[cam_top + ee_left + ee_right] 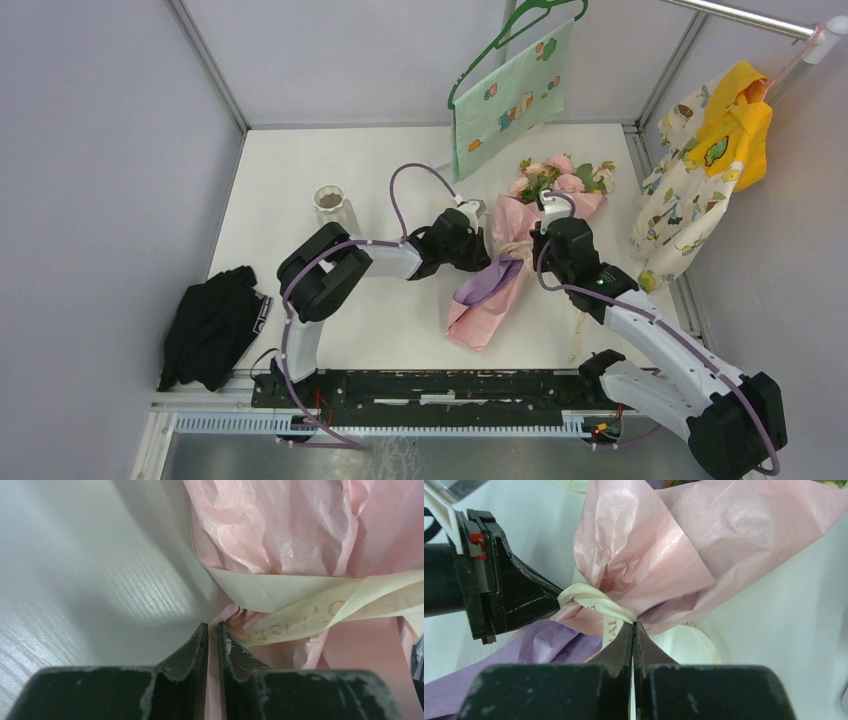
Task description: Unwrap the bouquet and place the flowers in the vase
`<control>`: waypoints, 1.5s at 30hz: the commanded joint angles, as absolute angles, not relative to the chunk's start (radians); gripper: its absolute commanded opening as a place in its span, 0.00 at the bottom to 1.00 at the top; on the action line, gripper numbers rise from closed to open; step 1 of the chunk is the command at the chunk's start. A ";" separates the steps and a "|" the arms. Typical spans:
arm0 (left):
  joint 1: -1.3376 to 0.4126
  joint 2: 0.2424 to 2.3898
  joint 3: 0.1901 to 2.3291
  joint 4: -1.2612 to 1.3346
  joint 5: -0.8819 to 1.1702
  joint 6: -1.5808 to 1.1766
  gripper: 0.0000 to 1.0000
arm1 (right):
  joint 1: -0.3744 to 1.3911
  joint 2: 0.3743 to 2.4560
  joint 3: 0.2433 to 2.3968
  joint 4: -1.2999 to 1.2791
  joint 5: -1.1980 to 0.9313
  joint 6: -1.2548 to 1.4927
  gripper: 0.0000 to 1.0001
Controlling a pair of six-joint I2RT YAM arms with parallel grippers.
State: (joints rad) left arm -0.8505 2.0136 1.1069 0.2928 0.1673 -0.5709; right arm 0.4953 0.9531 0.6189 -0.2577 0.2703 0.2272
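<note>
The bouquet point(500, 265) lies across the middle of the table, pink paper outside, purple inside, with the flowers point(558, 176) at its far end. A cream ribbon point(596, 601) ties its waist. My left gripper point(487, 252) presses in from the left, and in its wrist view it point(213, 627) is shut on the ribbon point(300, 612). My right gripper point(533, 243) comes from the right, and its tips point(633, 625) are shut on the ribbon at the knot. The white ribbed vase point(332, 205) stands upright to the left.
A mint-green patterned cloth point(510, 95) hangs on a hanger at the back. A yellow and patterned garment point(705, 170) hangs from a rail at the right. A black cloth point(210, 325) lies crumpled at the table's near left edge. The left gripper's body point(499, 590) shows in the right wrist view.
</note>
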 commanded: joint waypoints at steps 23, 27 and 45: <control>-0.848 2.000 1.119 0.317 0.158 -0.546 0.18 | 0.495 0.678 0.920 -0.521 0.659 0.282 0.04; -0.848 1.979 1.124 0.304 0.158 -0.546 0.18 | 0.495 0.693 1.075 -0.563 0.672 0.255 0.04; -0.857 1.629 1.101 0.149 0.055 -0.485 0.23 | 0.495 0.664 1.613 -0.503 0.840 0.087 0.01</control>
State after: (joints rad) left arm -0.8505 1.7046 1.1057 0.1753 0.0944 -0.5365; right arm 0.4953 0.6777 1.5543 -0.5476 0.7876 0.1337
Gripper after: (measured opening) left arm 0.222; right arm 0.019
